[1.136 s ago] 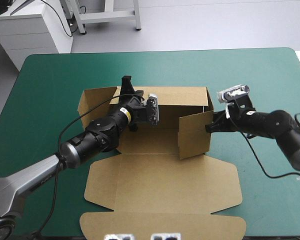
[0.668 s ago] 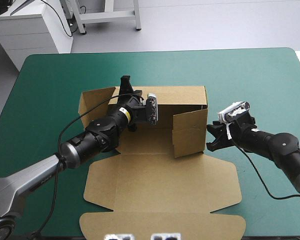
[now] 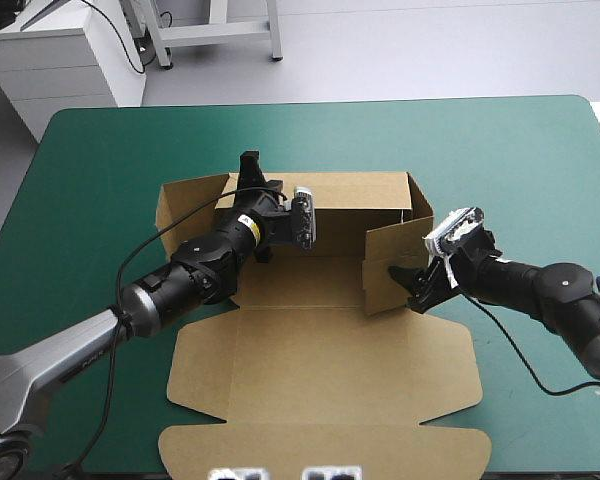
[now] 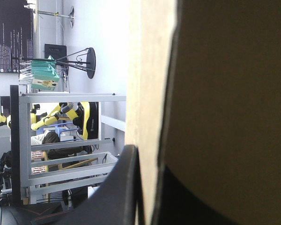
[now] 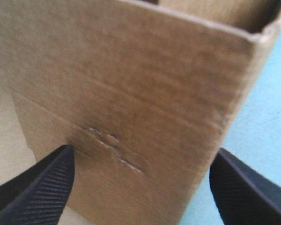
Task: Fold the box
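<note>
The brown box lies in the middle of the table with its back wall raised and its lid flat toward the near edge. My left gripper is shut on the top of the back wall near its left end. In the left wrist view the board runs edge-on between the black fingers. The right side flap stands upright, folded inward. My right gripper is open just outside that flap. In the right wrist view the fingers stand wide apart before the dented flap face.
The left side flap stands angled outward at the back wall's left end. The lid's front flap reaches the table's near edge. Teal-green cover shows beyond the box and to its right.
My right gripper let go of the right side flap and opened, dropping back toward the near side and then coming in against the flap's outer face. The flap swung a little. The left arm stayed still.
</note>
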### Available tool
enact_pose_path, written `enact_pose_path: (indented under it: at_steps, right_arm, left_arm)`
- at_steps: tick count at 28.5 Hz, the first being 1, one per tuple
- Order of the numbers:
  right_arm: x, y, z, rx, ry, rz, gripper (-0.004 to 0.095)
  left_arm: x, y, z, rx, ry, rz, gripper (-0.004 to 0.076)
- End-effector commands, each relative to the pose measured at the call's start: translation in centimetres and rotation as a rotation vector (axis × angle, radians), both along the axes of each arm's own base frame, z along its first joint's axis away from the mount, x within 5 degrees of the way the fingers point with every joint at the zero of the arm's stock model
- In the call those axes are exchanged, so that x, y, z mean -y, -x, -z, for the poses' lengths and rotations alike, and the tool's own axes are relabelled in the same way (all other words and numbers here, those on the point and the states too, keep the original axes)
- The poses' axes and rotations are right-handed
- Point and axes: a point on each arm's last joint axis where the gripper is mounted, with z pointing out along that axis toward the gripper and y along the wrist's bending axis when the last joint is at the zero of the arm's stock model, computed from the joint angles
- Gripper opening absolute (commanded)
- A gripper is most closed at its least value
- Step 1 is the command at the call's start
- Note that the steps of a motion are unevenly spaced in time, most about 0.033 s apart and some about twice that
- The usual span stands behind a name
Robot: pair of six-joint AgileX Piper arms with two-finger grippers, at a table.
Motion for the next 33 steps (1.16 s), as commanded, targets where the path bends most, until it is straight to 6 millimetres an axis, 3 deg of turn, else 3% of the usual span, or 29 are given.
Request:
enact_pose_path:
  at_steps: [1, 4, 10, 13, 20, 29, 33]
  right_arm:
    - [-1.0, -1.0, -0.6, -0.004, -0.062, -0.048, 0.0784]
    - [-1.8, -1.7, -0.1, 0.008, -0.014, -0.028, 0.0784]
    - [-2.2, -3.0, -0.1, 0.089, 0.051, 0.243, 0.0735]
    - [-2.2, -3.1, -0.1, 0.096, 0.054, 0.259, 0.0618]
    - [-2.5, -2.9, 0.0, 0.074, 0.036, 0.226, 0.0230]
    - [-2.8, -2.7, 0.0, 0.059, 0.025, 0.193, -0.0020]
    - [-2.6, -2.7, 0.0, 0.058, 0.018, 0.215, -0.0018]
  left_arm:
    - [-0.5, 0.3, -1.6, 0.023, 0.041, -0.033, -0.0008]
    - [-0.4, 0.3, -1.6, 0.023, 0.043, -0.029, -0.0008]
    - [-0.4, 0.3, -1.5, 0.015, 0.053, -0.031, -0.0008]
    - [-0.4, 0.3, -1.5, 0.012, 0.060, -0.035, -0.0008]
    - [0.7, 0.9, -1.7, 0.011, 0.092, 0.039, -0.0008]
    - [1.3, 1.4, -1.7, 0.014, 0.088, 0.065, -0.0008]
    - [1.3, 1.5, -1.6, 0.009, 0.091, 0.060, 0.0036]
